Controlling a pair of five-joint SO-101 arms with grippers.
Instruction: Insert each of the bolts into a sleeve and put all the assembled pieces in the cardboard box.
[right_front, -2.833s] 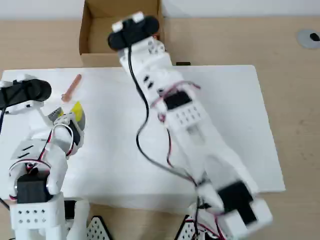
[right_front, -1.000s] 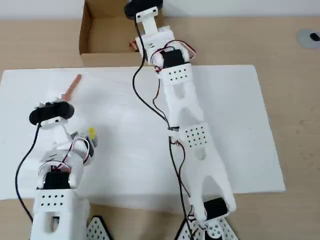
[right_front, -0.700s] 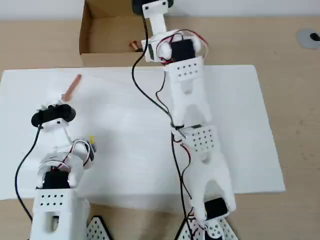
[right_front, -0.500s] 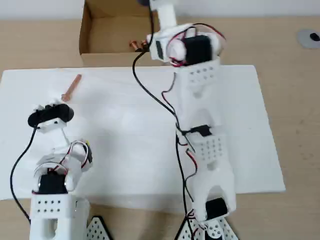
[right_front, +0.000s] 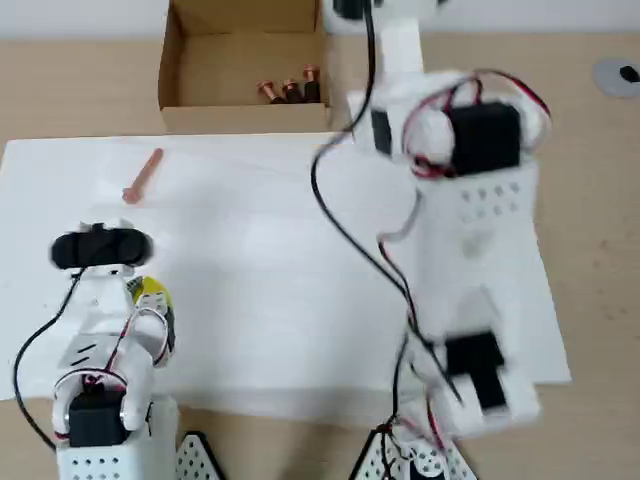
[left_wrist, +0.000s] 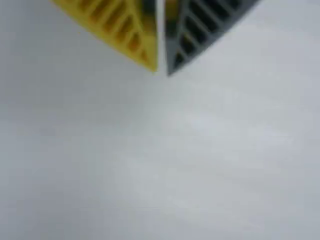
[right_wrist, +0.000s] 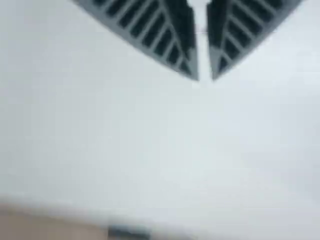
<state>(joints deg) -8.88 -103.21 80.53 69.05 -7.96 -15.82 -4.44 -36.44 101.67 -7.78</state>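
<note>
white sheet (right_front: 280, 260), cardboard box (right_front: 245, 118) on wooden table (right_front: 590, 190)

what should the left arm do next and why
Probably open the left gripper and reach for the copper piece on the white mat: it lies nearest that arm, outside the cardboard box, while three pieces already sit inside.

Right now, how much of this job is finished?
Done: three copper pieces lie in the box. In hand: nothing; the left tool and right tool are both shut and empty over the white sheet. Left: one piece lies on the sheet and has to go into the box. Whether it is already assembled, I cannot tell.
</note>
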